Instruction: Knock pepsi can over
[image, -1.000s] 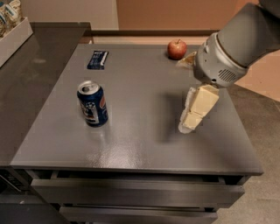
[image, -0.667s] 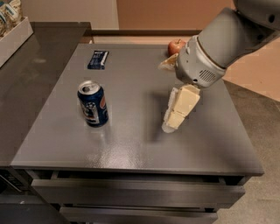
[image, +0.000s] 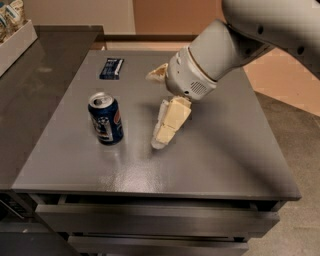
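The pepsi can (image: 106, 120) stands upright on the left part of the grey table (image: 220, 150). It is dark blue with a silver top and a round logo. My gripper (image: 161, 140) hangs from the large white arm (image: 210, 60), points down at the table and sits just right of the can with a small gap between them. Its cream fingers (image: 172, 117) are apart and hold nothing. It does not touch the can.
A flat dark-blue packet (image: 111, 68) lies at the table's far left. A white tray (image: 17, 45) with packets stands on the dark counter (image: 35, 105) to the left. Drawers (image: 150, 220) are below the table's front edge.
My arm and gripper have moved left across the table toward the can. The red apple at the back is now hidden behind the arm. The can has not moved.
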